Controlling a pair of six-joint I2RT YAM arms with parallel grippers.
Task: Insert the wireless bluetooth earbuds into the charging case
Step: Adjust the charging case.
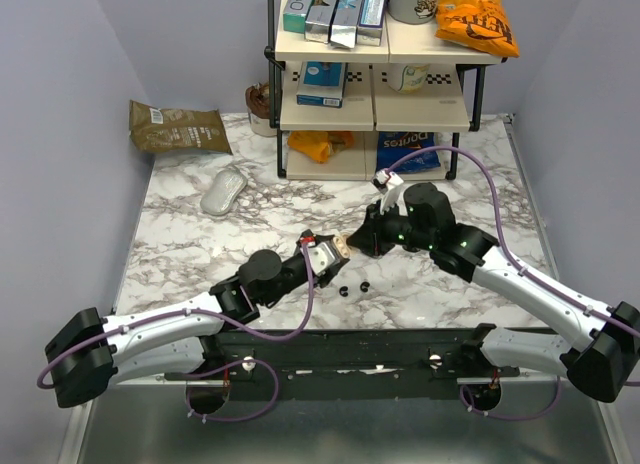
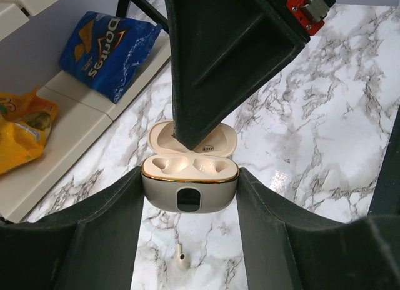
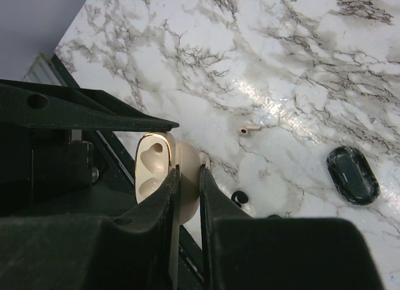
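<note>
The left gripper (image 2: 189, 174) clamps the open charging case (image 2: 187, 197) by its sides, and its 2 wells are empty. The right gripper (image 3: 188, 171) pinches the case's raised lid (image 2: 161, 137) between its fingers. The 2 small black things lie on the marble table (image 1: 200, 254) near the case, 1 thing (image 1: 345, 289) just beside the other thing (image 1: 363, 283).

Even overhead light is brightening the tabletop (image 1: 190, 254); glare is streaking it in both wrist views, whose near edges are blurring dark.
</note>
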